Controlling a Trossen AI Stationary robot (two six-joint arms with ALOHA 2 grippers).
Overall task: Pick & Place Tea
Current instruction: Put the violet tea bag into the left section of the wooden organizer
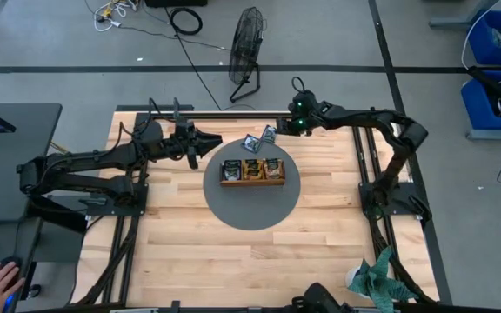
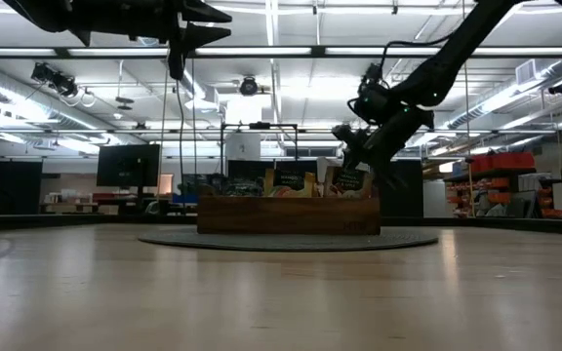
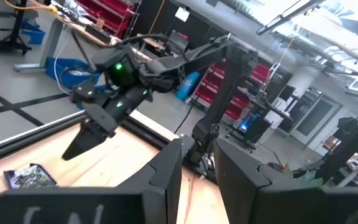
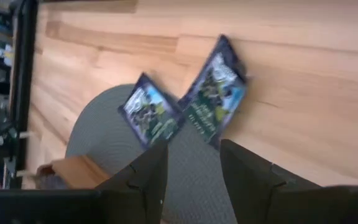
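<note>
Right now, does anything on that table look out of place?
Two dark blue-green tea sachets lie loose and askew at the grey round mat's edge, outside the brown wooden tray; the right gripper hovers open above them.

The high view is looking straight down on the whole table, with both arms and the grey round mat in frame. The low one is sitting right at tabletop level, staring across the wood at the wooden tray and the room behind. The left wrist cam is facing out at the other arm; the right wrist cam is looking down close at two sachets, which the overhead is catching too.
</note>
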